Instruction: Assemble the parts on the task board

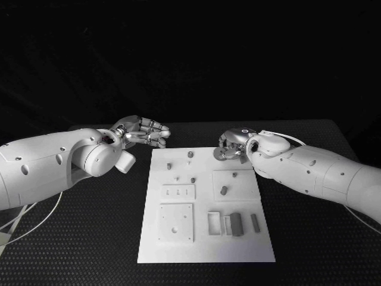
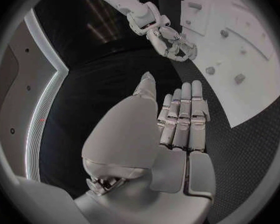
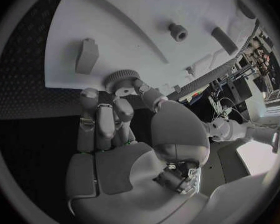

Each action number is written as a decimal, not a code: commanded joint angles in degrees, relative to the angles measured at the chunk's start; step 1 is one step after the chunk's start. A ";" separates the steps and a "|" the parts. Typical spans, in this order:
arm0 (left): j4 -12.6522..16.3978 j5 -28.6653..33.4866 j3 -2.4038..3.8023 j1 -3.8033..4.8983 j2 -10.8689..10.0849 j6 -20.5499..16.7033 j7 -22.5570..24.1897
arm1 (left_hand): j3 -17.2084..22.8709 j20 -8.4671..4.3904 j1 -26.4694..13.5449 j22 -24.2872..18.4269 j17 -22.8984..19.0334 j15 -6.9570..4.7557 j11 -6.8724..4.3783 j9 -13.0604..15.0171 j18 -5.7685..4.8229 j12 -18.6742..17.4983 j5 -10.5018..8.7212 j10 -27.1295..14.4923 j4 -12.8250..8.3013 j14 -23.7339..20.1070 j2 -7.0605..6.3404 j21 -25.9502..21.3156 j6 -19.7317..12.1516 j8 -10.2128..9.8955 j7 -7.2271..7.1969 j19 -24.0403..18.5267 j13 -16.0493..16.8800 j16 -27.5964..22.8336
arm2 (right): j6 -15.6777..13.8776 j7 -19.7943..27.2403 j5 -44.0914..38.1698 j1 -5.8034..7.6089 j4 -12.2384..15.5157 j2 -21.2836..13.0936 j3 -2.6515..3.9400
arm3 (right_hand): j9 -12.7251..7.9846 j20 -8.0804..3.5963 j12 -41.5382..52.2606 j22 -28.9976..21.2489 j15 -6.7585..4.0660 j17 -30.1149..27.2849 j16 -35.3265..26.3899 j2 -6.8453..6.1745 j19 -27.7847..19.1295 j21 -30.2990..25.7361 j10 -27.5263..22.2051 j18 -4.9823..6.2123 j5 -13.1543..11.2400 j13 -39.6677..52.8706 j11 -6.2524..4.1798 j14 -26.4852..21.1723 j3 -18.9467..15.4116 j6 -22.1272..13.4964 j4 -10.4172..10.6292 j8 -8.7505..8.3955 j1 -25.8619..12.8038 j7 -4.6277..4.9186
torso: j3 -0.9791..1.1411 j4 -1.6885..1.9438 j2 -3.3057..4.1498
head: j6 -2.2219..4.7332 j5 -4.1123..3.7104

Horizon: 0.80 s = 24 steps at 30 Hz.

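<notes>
Head view looks down on the flat white rectangular task board (image 1: 206,205), which lies in the middle of the black textured counter (image 1: 87,244). Several small grey parts are spread over it: short pegs (image 1: 191,155) standing near its far edge, a dark piece (image 1: 224,190) on a raised square plate, and slim grey bars (image 1: 238,224) lying beside an open rectangular frame near its right side. A three-slot plate and a larger square plate sit toward its left.

Going by this layout, the assembly looks early to midway: some pegs seem seated, while the bars lie loose and are probably still to be fitted.

At the board's far right corner, the silver right hand (image 1: 231,146) pinches a small round knurled grey gear (image 3: 121,81) between thumb and fingertips. In the right wrist view the gear rests just inside the board's edge, beside an upright grey block (image 3: 86,56).

The silver left hand (image 1: 143,132) hovers off the board's far left corner, over the counter. In the left wrist view its fingers (image 2: 184,119) lie straight and together, palm bare, grasping nothing.

Whether any peg is fully seated is too small to judge. The gear's intended post cannot be made out. In the head view the right hand's own fingers partly hide the gear.
</notes>
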 commanded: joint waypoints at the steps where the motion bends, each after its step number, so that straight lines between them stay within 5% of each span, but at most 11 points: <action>1: 0.09 -0.13 0.05 0.04 0.06 0.86 0.61 | -0.32 0.25 -0.20 -0.02 0.06 0.34 0.35 -0.01 0.61 -0.30 -0.01 0.19 0.15 0.02 0.44 -0.33 -0.01 0.01 2.29 -0.04 -0.08 -0.26 | 10.10 -2.78 -1.33 -2.50 -0.50 -0.48 -1.39 | -17.41 0.09 0.28 0.88 -0.01 0.35 0.03 1.35 -0.23 -0.23 0.14 2.38 -0.06 0.31 -0.26 -0.04 0.29 1.34 0.07 0.61 0.78 -0.03 | 0.03 -0.04 0.00 | -0.04 0.03; 4: 0.09 -0.13 0.05 0.04 0.04 0.93 0.61 | -0.32 0.24 -0.17 -0.02 0.07 0.34 0.35 -0.01 0.62 -0.30 -0.01 0.19 0.11 0.02 0.43 -0.34 -0.01 0.01 2.29 -0.03 -0.08 -0.26 | 9.01 -2.82 -1.57 -2.53 -0.24 -0.60 -1.39 | -16.80 0.01 0.90 0.98 -0.54 0.91 0.22 4.35 -0.18 -0.09 0.78 2.38 -0.06 0.85 -0.89 0.44 0.82 3.49 -0.78 1.88 1.96 -0.72 | -0.02 -0.06 0.01 | -0.11 0.00; 12: 0.10 -2.27 0.04 0.03 0.16 0.70 1.17 | -0.24 0.20 -0.01 -0.01 0.11 0.30 0.31 0.00 0.66 -0.28 0.00 0.25 0.06 0.06 0.52 -0.35 0.04 0.03 2.29 -0.01 -0.07 -0.29 | 5.31 -3.81 -2.11 -2.53 0.90 -1.16 -1.33 | -16.25 0.02 1.32 1.09 -1.33 1.41 0.33 6.63 -0.13 0.14 1.42 2.38 -0.06 1.20 -1.66 0.96 0.72 5.10 -1.20 2.79 2.03 -1.49 | -0.03 0.06 0.01 | 0.06 -0.28; 24: 0.15 -2.12 0.04 0.03 -0.13 0.40 1.72 | -0.03 0.19 0.19 0.01 0.18 0.28 0.25 0.03 0.67 -0.24 0.02 0.40 0.08 0.14 0.77 -0.36 0.18 0.11 2.23 0.06 -0.04 -0.33 | -0.19 -6.04 -4.16 -2.19 2.46 -1.91 0.82 | -15.90 -0.20 1.35 1.12 -1.72 1.76 0.40 5.97 0.04 0.40 1.93 2.38 -0.06 1.12 -2.05 1.51 0.40 5.80 -1.36 3.17 2.40 -1.88 | -0.07 0.03 -0.01 | 0.20 -0.03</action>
